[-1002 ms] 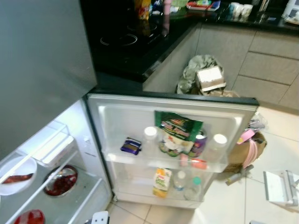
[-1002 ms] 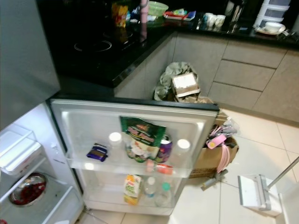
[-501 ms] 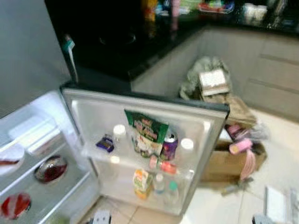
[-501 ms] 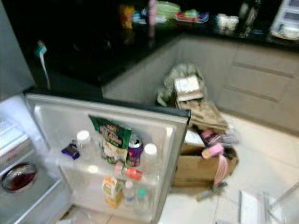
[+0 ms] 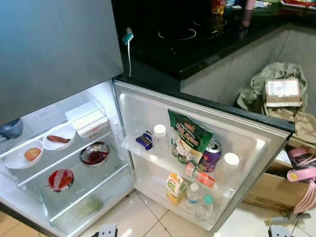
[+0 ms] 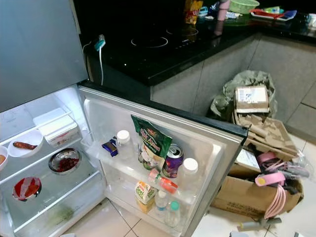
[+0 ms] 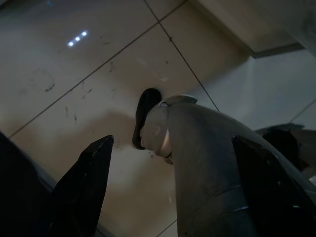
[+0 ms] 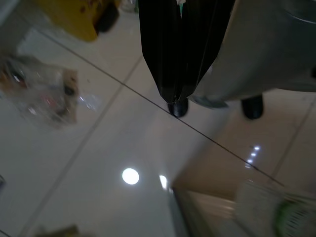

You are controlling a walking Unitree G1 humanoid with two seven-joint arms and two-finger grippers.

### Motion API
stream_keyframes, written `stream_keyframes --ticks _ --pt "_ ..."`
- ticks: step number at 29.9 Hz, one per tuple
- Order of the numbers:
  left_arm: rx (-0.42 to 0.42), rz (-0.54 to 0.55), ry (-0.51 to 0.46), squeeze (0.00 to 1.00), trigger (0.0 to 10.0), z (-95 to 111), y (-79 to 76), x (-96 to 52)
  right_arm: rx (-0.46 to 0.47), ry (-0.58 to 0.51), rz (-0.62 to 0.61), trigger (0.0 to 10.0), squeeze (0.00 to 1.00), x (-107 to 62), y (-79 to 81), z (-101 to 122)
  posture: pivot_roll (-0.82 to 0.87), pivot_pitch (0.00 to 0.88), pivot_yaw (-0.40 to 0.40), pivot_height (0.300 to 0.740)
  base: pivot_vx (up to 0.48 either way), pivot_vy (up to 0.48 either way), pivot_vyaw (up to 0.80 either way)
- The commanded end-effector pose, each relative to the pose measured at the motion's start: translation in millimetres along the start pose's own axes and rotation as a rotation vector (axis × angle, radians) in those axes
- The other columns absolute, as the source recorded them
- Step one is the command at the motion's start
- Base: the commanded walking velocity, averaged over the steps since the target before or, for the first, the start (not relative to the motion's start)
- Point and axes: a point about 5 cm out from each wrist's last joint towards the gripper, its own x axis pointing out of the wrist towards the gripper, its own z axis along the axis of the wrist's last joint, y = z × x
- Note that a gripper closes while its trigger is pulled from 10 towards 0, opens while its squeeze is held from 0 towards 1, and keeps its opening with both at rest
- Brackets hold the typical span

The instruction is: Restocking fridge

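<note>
Pale floor tiles lie under both arms: the left gripper (image 7: 168, 148) hangs idle with its black fingers spread wide apart, the right gripper (image 8: 180, 94) hangs with its fingers pressed together, and neither carries anything. Over the last second the head views have swung left, so the lit fridge interior (image 5: 74, 168), with its bowls and a red-lidded dish, now shows more fully beside the open fridge door (image 5: 207, 163); the camera moved, not the goods. Nothing is in hand for restocking, and the door shelves, with a green snack bag (image 5: 189, 138), purple can (image 5: 211, 154) and juice carton (image 5: 175, 187), sit well above and ahead of both grippers.
</note>
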Motion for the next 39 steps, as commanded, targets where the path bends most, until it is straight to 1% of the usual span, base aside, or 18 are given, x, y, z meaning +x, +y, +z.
stream_keyframes --ticks 1,12,23,28,29,30,31,32,34,36,37,39 --pt "0.000 -0.009 0.018 0.00 10.0 -3 -0.7 -0.4 0.008 0.002 -0.022 10.0 0.00 -0.8 -4.1 0 -0.03 0.000 -0.026 0.740 0.000 -0.431 0.00" --pt "-0.001 -0.019 0.020 0.00 10.0 -4 -2.4 0.0 0.003 0.007 -0.063 10.0 0.00 -1.5 -8.8 -1 -0.03 0.000 -0.023 0.740 0.000 -0.435 0.00" --pt "-0.001 -0.016 0.020 0.00 10.0 -4 -1.7 -0.2 0.018 -0.028 -0.083 10.0 0.00 -0.7 -14.1 10 -0.03 0.000 -0.021 0.740 0.000 -0.404 0.00" --pt "0.000 -0.016 0.021 0.00 10.0 -4 -0.9 -0.6 0.035 -0.074 -0.087 10.0 0.00 0.0 -16.6 21 -0.03 0.000 -0.019 0.740 0.000 -0.317 0.00" --pt "-0.005 -0.016 0.020 0.00 10.0 -4 -0.6 -0.7 0.079 -0.135 -0.049 10.0 0.00 1.3 -14.6 33 -0.03 0.000 -0.018 0.740 0.000 0.000 0.00" --pt "-0.005 -0.016 0.020 0.00 10.0 -4 -0.6 -0.7 0.079 -0.135 -0.049 10.0 0.00 1.3 -14.6 33 -0.03 0.000 -0.018 0.740 0.000 0.000 0.00" --pt "-0.010 -0.014 0.018 0.00 10.0 -4 0.2 -1.0 0.148 -0.237 0.055 10.0 0.00 3.2 -7.0 55 -0.03 0.000 -0.014 0.740 0.000 0.000 0.00" --pt "-0.011 -0.013 0.018 0.00 10.0 -4 0.5 -1.1 0.164 -0.267 0.088 10.0 0.00 3.4 -4.5 62 -0.03 0.000 -0.014 0.740 0.000 0.000 0.00" --pt "-0.009 -0.014 0.019 0.00 10.0 -4 1.0 -1.3 0.181 -0.315 0.141 10.0 0.00 3.6 -0.5 74 -0.03 0.000 -0.013 0.740 0.000 0.000 0.00" --pt "-0.008 -0.013 0.019 0.00 10.0 -4 1.6 -1.5 0.171 -0.364 0.192 10.0 0.00 3.2 3.3 87 -0.04 0.000 -0.011 0.740 0.000 0.000 0.00" --pt "-0.008 -0.013 0.019 0.00 10.0 -4 1.6 -1.5 0.171 -0.364 0.192 10.0 0.00 3.2 3.3 87 -0.04 0.000 -0.011 0.740 0.000 0.000 0.00" --pt "-0.007 -0.014 0.018 0.00 10.0 -3 2.1 -1.7 0.189 -0.436 0.257 10.0 0.00 1.6 6.8 106 -0.03 0.000 -0.013 0.740 0.000 0.000 0.63"
